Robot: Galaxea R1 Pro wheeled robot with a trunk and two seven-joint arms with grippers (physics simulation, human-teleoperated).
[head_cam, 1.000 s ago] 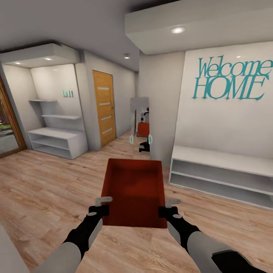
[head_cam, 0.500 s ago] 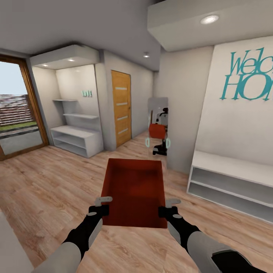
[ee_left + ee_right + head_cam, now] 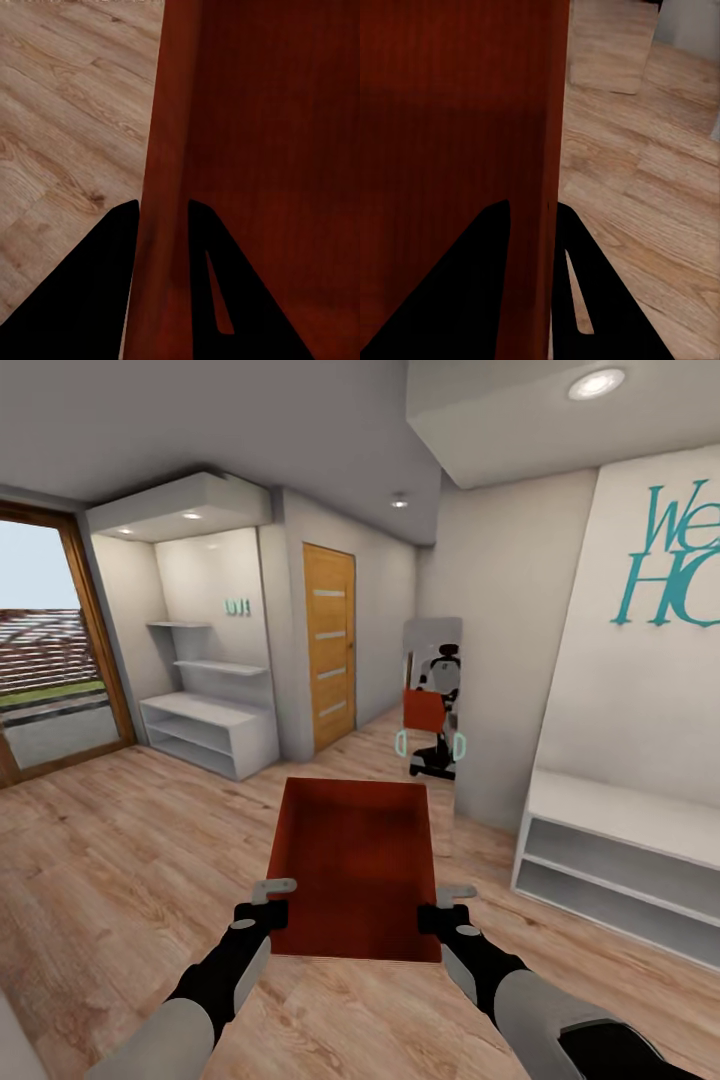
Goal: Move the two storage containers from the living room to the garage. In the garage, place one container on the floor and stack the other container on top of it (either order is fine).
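Light wood-plank floor (image 3: 120, 860); white shelf units (image 3: 205, 732) apparently standing on it

Head cam fwd-down; wrist cams close on container (image 3: 352, 870) walls.

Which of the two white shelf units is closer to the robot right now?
The low white bench shelf under the teal wall lettering, off to the right; the other shelf unit sits farther back in the alcove beside the wooden door.

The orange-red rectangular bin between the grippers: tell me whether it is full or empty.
Empty. The head view looks straight into the orange-red rectangular topless bin, showing only its bare floor and walls.
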